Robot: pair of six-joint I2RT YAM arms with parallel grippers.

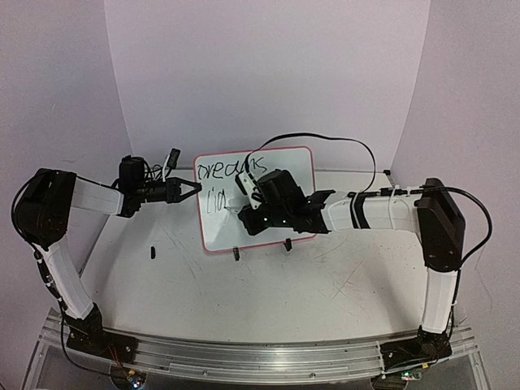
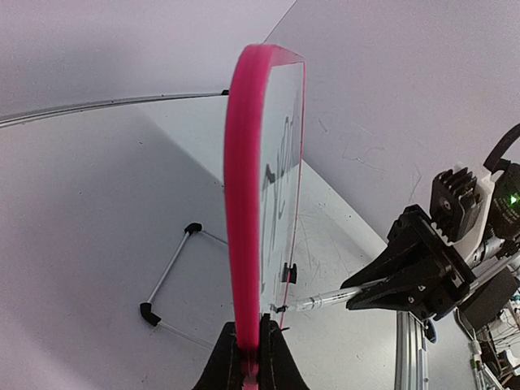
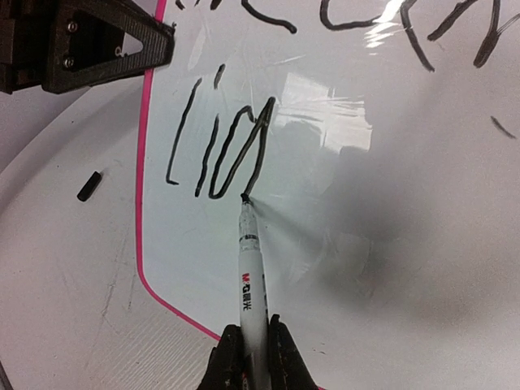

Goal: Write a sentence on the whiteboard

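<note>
The whiteboard (image 1: 288,166) stands upright on the table (image 1: 341,284), its sentence (image 3: 231,146) half written. Our left pincer (image 2: 250,349) pinches its pink edge to steady it against strokes. Our right pincer (image 3: 253,357) pinches the marker (image 3: 250,276), tip on the second line.

**Top view: both grippers at the standing whiteboard**
The left gripper (image 1: 193,189) meets the left edge of the whiteboard (image 1: 296,175), its fingers pinched on the pink frame. The right gripper (image 1: 246,213) sits against the board face. The sentence (image 1: 231,171) shows above and left of that gripper's tip. A small black piece (image 1: 151,252) lies on the table (image 1: 325,284), below the left gripper.
</note>
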